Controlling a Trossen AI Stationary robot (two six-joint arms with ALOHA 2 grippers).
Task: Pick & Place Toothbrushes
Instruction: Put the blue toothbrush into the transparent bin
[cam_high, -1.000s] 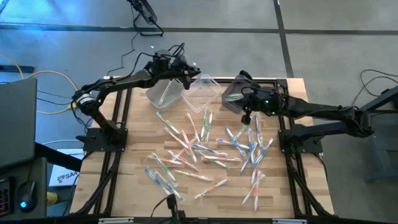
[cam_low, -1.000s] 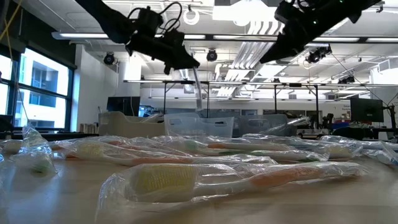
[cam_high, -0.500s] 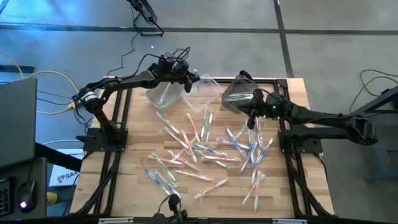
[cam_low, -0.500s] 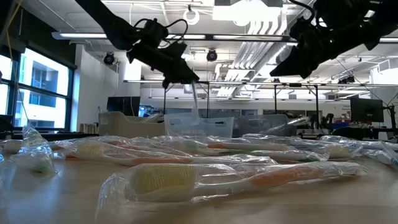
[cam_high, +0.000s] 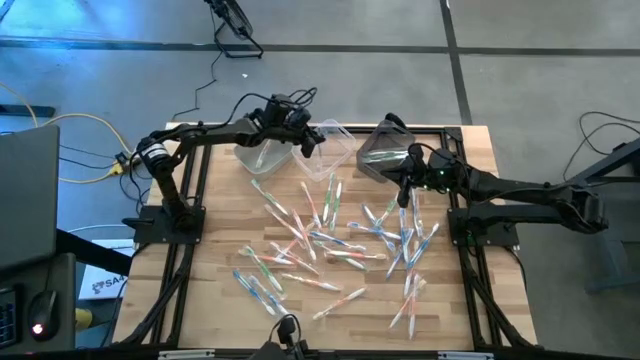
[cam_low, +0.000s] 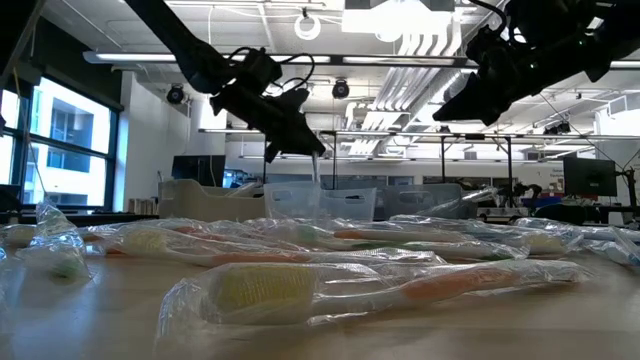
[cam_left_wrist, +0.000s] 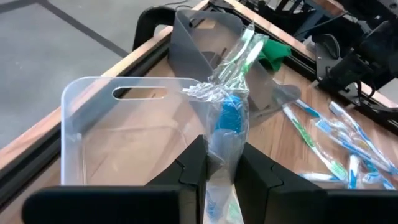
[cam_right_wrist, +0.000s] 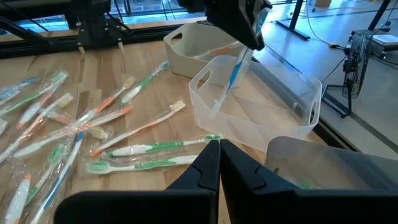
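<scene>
left end effector (cam_left_wrist: 221, 171) pinching blue toothbrush (cam_left_wrist: 229, 118), clear bin (cam_left_wrist: 93, 134) below | right end effector (cam_right_wrist: 219, 163) pressed together, empty, toothbrushes (cam_right_wrist: 118, 109) on table (cam_right_wrist: 37, 68) beneath

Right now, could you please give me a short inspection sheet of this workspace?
Surface: wooden table, largely covered.
Job's things: wrapped toothbrushes scattered mid-table; blue toothbrush hanging over the clear bin.
Clutter: white bin, grey bin holding a green object.
Grippers: left gripper shut on the blue toothbrush; right gripper shut, empty, above the pile.
Cables: yellow cable beside the table.
Surroundings: workshop, nothing seen moving.
</scene>
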